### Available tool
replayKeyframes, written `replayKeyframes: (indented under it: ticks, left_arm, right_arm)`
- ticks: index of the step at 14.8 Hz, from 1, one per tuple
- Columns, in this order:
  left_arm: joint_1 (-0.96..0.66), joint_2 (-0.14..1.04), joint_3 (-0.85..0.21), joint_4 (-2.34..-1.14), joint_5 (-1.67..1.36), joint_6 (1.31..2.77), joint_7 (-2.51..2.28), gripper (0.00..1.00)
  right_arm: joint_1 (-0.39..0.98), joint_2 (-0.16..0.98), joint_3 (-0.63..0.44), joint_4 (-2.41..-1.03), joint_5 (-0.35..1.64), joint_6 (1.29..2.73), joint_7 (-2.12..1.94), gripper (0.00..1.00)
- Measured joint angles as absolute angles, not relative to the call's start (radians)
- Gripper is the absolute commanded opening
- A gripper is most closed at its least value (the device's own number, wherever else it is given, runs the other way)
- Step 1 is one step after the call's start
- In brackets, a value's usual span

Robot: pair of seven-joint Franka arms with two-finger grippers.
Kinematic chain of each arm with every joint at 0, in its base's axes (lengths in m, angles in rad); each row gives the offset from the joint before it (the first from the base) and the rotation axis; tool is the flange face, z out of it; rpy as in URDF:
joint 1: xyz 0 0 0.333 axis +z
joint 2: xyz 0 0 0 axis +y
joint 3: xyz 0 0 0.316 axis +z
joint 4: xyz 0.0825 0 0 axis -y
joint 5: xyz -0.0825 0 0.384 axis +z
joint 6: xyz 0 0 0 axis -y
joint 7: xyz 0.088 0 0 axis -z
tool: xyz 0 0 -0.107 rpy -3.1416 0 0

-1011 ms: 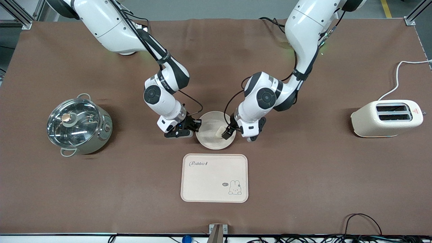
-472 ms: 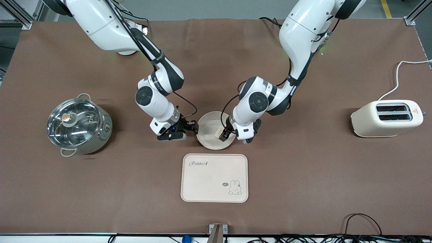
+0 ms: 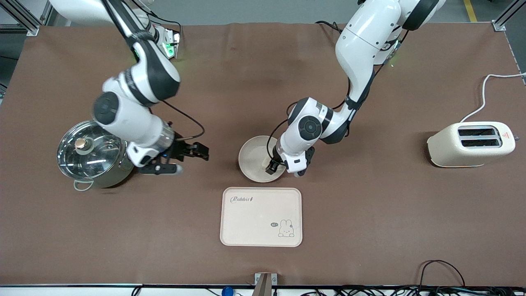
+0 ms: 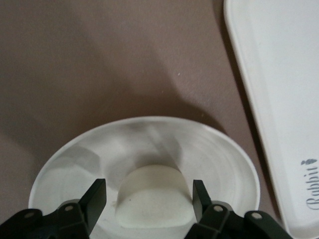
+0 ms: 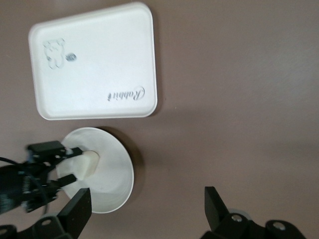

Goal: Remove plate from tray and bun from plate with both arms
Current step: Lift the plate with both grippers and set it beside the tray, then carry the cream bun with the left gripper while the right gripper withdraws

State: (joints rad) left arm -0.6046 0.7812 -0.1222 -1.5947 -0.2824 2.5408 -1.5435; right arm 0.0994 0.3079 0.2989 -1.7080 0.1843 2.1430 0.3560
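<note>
The round cream plate (image 3: 251, 156) lies on the brown table, just farther from the front camera than the tray. The off-white bun (image 4: 155, 196) rests in the plate, on the side toward the left arm's end. My left gripper (image 3: 271, 167) is low over the plate with its fingers (image 4: 94, 196) open on either side of the bun; a small gap shows at one finger. My right gripper (image 3: 204, 151) is open and empty above bare table between the pot and the plate. The right wrist view shows the plate (image 5: 112, 174), the bun (image 5: 89, 162) and the left gripper (image 5: 52, 164).
The rectangular cream tray (image 3: 261, 216) with a rabbit drawing lies nearer the front camera than the plate. A steel pot (image 3: 94, 152) with a glass lid stands at the right arm's end, close to the right arm's wrist. A cream toaster (image 3: 470, 144) stands at the left arm's end.
My right gripper has left the plate's rim and swung away toward the pot. My left gripper has moved a little lower over the plate with the bun between its fingers.
</note>
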Motion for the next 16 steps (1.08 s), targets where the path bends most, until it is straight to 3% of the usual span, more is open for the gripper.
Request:
replayKeyframes:
  ticks: [3,7,8,16]
  left_arm:
    - [-0.622,0.787,-0.122,-1.593,-0.282,2.546,-1.554,0.49]
    - [-0.622,0.79,-0.119,-1.593,-0.282,2.546,-1.554,0.04]
    - [-0.622,0.79,-0.119,-1.593,-0.282,2.546,-1.554,0.0]
    - [-0.61,0.776,-0.112,-1.559,-0.279,2.529,-1.554,0.0]
  right_arm:
    - [0.097,0.299,0.301,-1.644,0.081,2.097,0.356,1.0]
    - [0.098,0.315,0.301,-1.643,0.05,2.096,0.364,1.0]
    - [0.098,0.318,0.301,-1.643,0.048,2.095,0.368,1.0]
    - [0.041,0.204,0.268,-1.578,0.027,1.85,0.339,1.0]
